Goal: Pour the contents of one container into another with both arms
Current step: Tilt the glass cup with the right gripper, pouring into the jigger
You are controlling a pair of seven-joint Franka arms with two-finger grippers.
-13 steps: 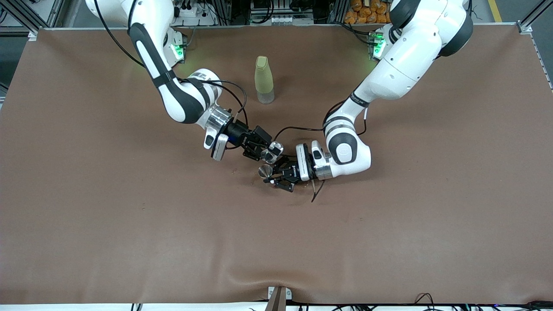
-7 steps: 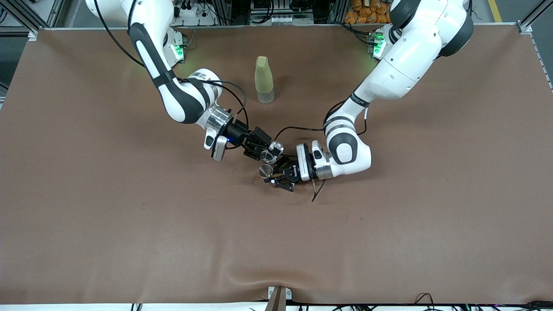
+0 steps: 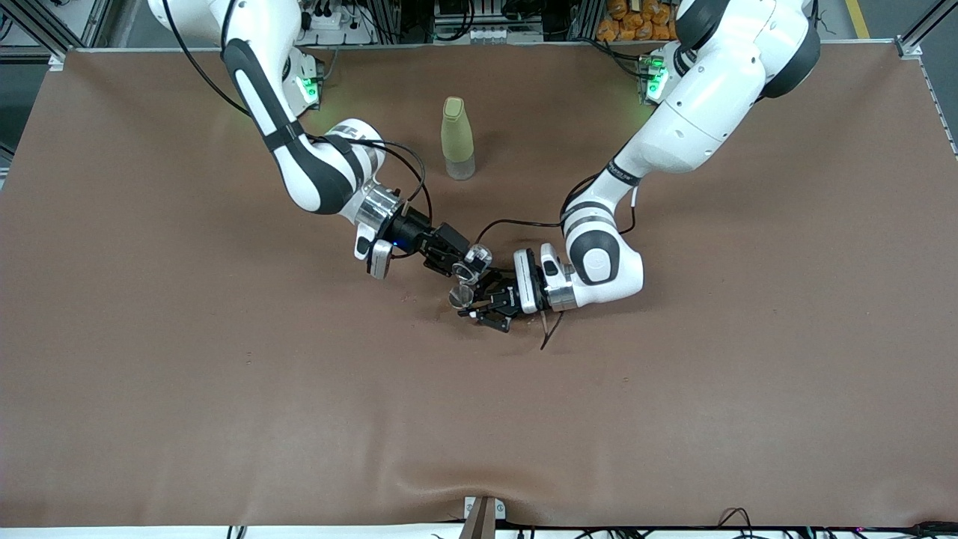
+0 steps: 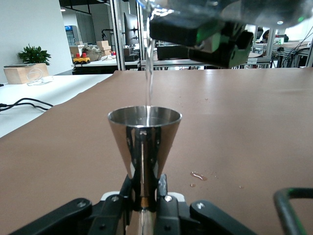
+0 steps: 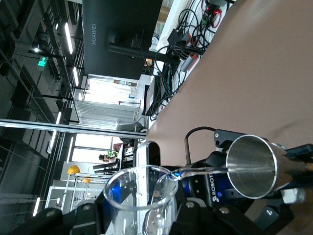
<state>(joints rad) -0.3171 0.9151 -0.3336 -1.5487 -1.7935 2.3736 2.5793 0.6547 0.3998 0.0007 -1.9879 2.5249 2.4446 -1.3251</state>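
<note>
my right gripper (image 3: 465, 263) clamps the tiny clear glass cup (image 3: 476, 260), tilted, pouring a thin stream into the shiny steel hourglass jigger (image 3: 459, 298) clamped upright in my left gripper (image 3: 474, 305).

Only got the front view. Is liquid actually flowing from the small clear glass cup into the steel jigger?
Observer: Yes. The left wrist view shows a thin stream falling into the shiny hourglass-shaped steel jigger.
Operator: Any spill?
Observer: A few droplets lie on the brown table beside the jigger.
Operator: Grips solid?
Observer: The left gripper is shut on the jigger's waist; the right gripper is shut on the tilted small clear glass cup.
</note>
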